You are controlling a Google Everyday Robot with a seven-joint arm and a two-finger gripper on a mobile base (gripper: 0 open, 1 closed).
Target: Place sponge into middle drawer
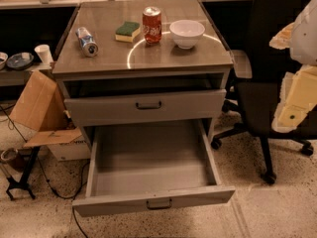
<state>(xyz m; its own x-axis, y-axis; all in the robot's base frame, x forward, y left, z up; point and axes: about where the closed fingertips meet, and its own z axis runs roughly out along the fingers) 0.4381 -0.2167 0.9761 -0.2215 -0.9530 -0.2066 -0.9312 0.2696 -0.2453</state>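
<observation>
The sponge [128, 31], dark green on top and yellow below, lies on the cabinet top near the middle, just left of a red soda can [152, 25]. The middle drawer [153, 201], the lower of the two grey drawers, is pulled far out and its inside is bare. Its dark bar handle sits mid-front. My gripper [293, 114], white and yellowish, hangs at the right edge of the view, in front of a black chair. It is well to the right of the cabinet, touches nothing and holds nothing that I can see.
A white bowl [186, 32] stands right of the red can, and a silver can [87, 41] lies on its side at the left. The upper drawer [146, 105] is out a little. A black office chair [277, 58] stands right; cardboard [37, 103] and cables sit left.
</observation>
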